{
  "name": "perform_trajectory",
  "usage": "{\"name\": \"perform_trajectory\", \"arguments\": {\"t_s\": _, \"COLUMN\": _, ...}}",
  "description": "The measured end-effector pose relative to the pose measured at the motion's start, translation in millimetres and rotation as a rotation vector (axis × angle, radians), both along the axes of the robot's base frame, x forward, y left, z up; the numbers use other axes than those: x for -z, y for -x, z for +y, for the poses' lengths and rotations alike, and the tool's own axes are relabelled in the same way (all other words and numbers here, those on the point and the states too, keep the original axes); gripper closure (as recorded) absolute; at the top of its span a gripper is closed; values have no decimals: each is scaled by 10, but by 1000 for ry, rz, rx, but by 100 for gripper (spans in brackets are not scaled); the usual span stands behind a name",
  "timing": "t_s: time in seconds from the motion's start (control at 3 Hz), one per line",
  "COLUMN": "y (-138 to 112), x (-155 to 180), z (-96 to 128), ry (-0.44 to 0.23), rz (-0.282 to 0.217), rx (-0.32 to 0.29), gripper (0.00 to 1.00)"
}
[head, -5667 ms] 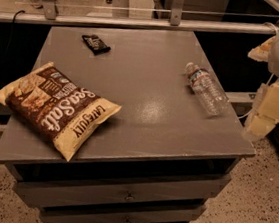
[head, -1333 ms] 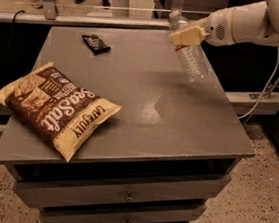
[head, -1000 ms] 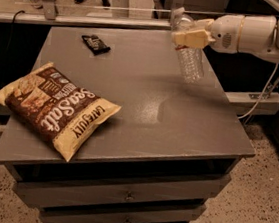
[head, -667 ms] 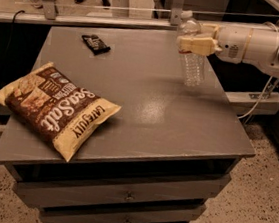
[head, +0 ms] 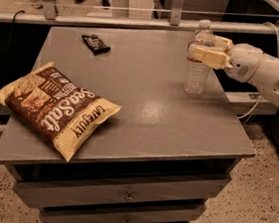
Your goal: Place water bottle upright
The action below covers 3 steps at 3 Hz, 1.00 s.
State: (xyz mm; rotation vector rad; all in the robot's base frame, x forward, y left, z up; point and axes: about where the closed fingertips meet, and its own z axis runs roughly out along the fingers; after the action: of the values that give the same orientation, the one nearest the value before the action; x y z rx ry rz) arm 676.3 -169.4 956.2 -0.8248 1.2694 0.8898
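The water bottle is a clear ribbed plastic bottle with a white cap. It stands upright with its base on the grey table near the right edge. My gripper reaches in from the right on a white arm. Its pale fingers are closed around the bottle's upper part, hiding the label band.
A large brown and yellow chip bag lies at the front left of the table. A small dark packet lies at the back. Drawers sit under the tabletop. A metal rail runs behind the table.
The bottle has gone from tilted in the air to upright, with its base now down on the table. My gripper has swung with it and still holds its upper part.
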Motion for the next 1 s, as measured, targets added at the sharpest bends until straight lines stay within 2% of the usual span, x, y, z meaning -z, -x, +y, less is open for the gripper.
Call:
{"name": "perform_trajectory", "arguments": {"t_s": 0.33, "y": 57, "x": -17, "z": -142, "ry": -89, "rz": -18, "rx": 5, "gripper": 100}}
{"name": "perform_trajectory", "arguments": {"t_s": 1.0, "y": 122, "x": 73, "z": -235, "ry": -146, "rz": -29, "rx": -16, "gripper": 100}}
